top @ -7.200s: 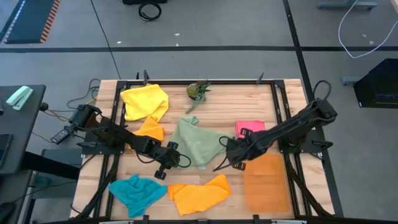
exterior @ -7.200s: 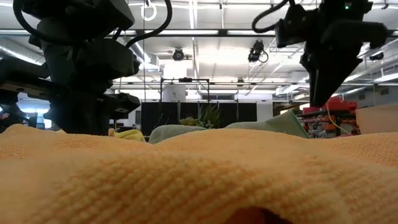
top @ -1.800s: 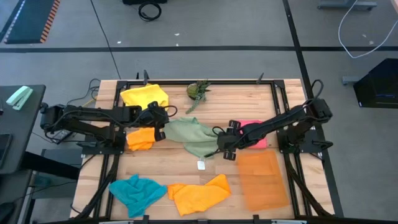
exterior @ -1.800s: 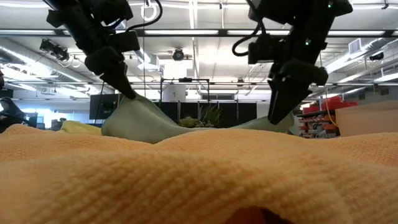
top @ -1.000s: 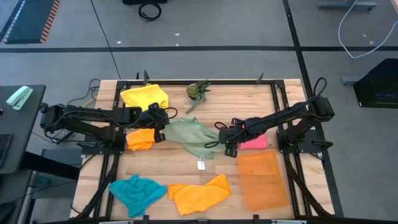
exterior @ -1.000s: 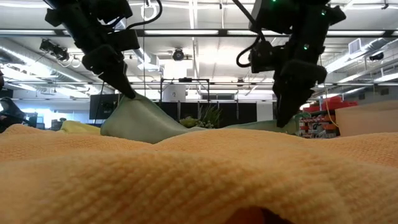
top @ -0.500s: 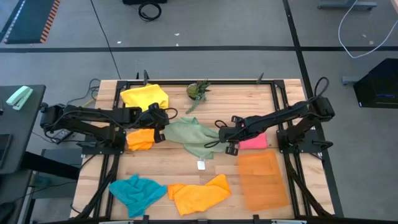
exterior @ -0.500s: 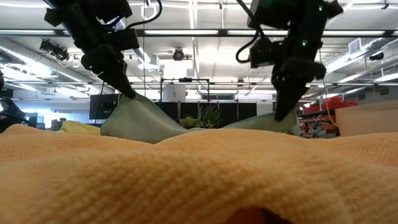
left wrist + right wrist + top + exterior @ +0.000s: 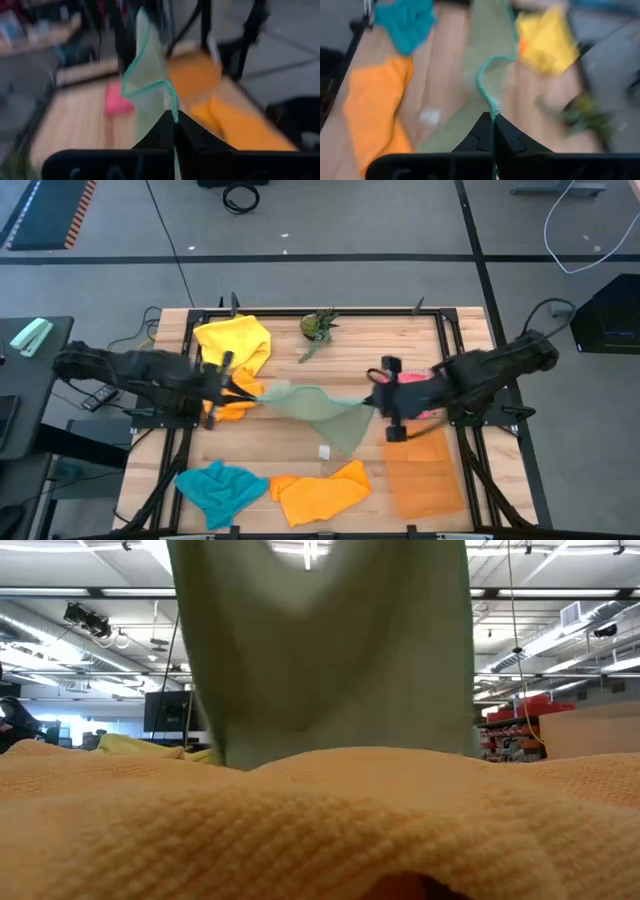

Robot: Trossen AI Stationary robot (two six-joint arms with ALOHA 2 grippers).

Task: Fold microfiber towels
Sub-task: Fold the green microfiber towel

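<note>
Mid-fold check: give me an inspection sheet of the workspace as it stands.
Surface: wooden table, bare boards mid-back.
Job's things: pale green towel stretched in the air between both hands; yellow towel, orange towel, teal towel, pink towel lying loose.
Clutter: orange mat, small plant.
Hands: left hand and right hand each shut on a towel corner.
Cables: coil on floor behind.
Surroundings: dark desk at left, black box on floor at right.

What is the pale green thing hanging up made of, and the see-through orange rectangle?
The pale green towel looks like soft, matte cloth: it sags and drapes, with a stitched teal edge. The orange mat looks like stiff, smooth plastic, probably: it lies flat, and wood shows faintly through.
</note>
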